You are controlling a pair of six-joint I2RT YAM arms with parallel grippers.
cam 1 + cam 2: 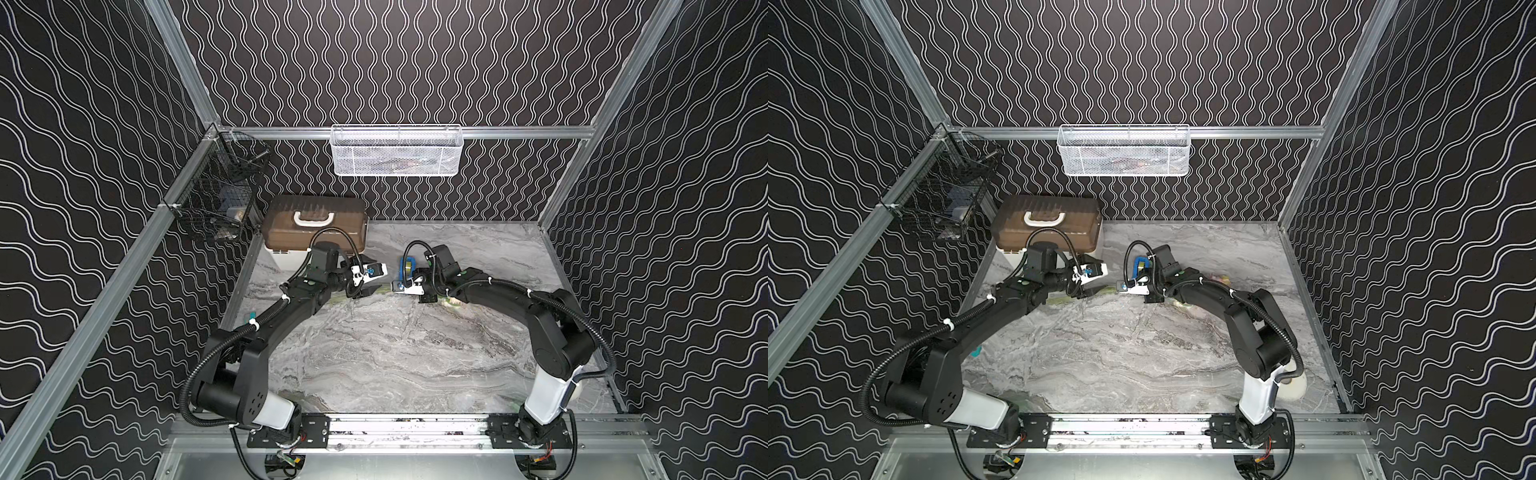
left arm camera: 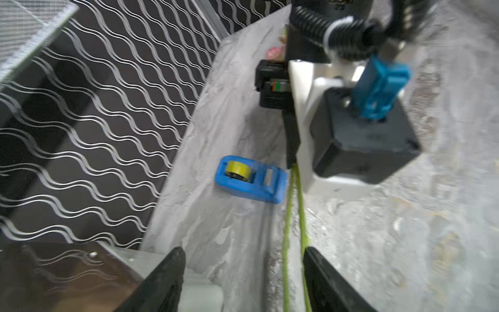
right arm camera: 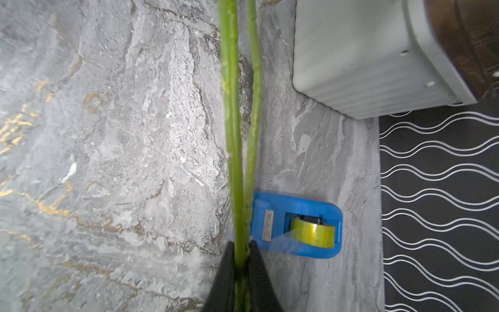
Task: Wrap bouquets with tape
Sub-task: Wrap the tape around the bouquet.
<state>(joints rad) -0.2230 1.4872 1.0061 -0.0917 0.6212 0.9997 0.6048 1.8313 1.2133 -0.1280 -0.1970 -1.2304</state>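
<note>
While I steer from my remote desk, both top views show the left gripper (image 1: pixel 363 290) and the right gripper (image 1: pixel 397 286) facing each other low over the marble table (image 1: pixel 395 353). The bouquet (image 1: pixel 384 286) lies between them, its pale blooms tucked under the right arm. The blue tape dispenser (image 1: pixel 1139 266) stands just behind the right gripper, and a brown-lidded toolbox (image 1: pixel 1050 226) sits in the far left corner.

From the left wrist camera, I see that claw's black fingers (image 2: pixel 167 278) standing wide apart, clamped on nothing. Two thin green stems run through the gap, one close against a finger's inner edge. Beyond them the right gripper's tip pinches the same stems, with the tape dispenser on the marble just beside it, yellowish roll showing.

From the right wrist camera, I see the jaws pressed together on both stems. These run straight out over the table and spread slightly apart. The dispenser's cutter end sits just beside the stems, near the fingertips, and the toolbox's grey base lies farther along.
</note>
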